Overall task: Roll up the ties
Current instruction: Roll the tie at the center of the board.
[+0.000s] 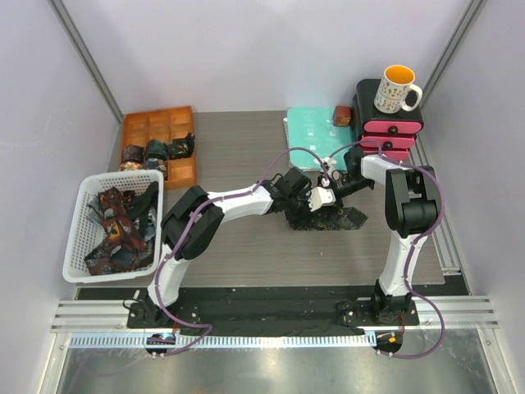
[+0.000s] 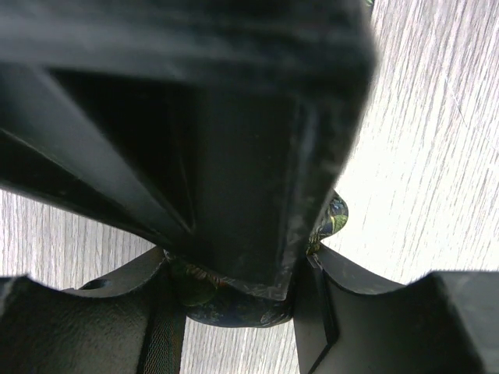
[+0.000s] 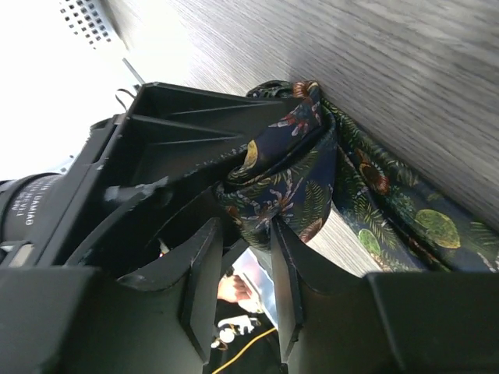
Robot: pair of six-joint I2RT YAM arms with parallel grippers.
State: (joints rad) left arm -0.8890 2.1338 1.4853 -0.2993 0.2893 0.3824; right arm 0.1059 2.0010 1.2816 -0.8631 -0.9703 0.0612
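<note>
Noted white plastic lattice basket (image 1: 78, 215) at far left, stuffed with loose patterned neckties (image 1: 123, 234), limp and tangled. Spotted orange compartment tray (image 1: 187, 168) behind it, with a few small dark tie rolls (image 1: 156, 153) in its cells. Found left gripper (image 1: 300, 195) at centre of grey wood-grain table (image 1: 246, 246), clamped on the rolled end of a dark green-black necktie with leaf-and-ornament print (image 3: 366, 206). Read that from bunched fabric pinched between its fingers in left wrist view, otherwise blocked by the other gripper's black body. Found right gripper (image 3: 242, 227) nose to nose with it, jaws closing on a thick fold of the same tie. Saw the unrolled tail lying flat on the table, trailing toward the right arm's side. Logged, further right, teal flat folder (image 1: 308, 127) with a small red roll (image 1: 344, 114) on it, then black-and-pink drawer unit (image 1: 394, 127) topped by a yellow-lined printed mug (image 1: 397, 89). Judged fabric smooth, slick, thin and loosely layered; roll soft, not a tight cylinder. Rated unwinding as main risk: could spring open if either grip eased before the other had the core, given slick layers sliding over each other. Flagged finger clash too, with both tips packed that close. Flagged skewed, cone-shaped roll if tail got dragged off-axis.
</note>
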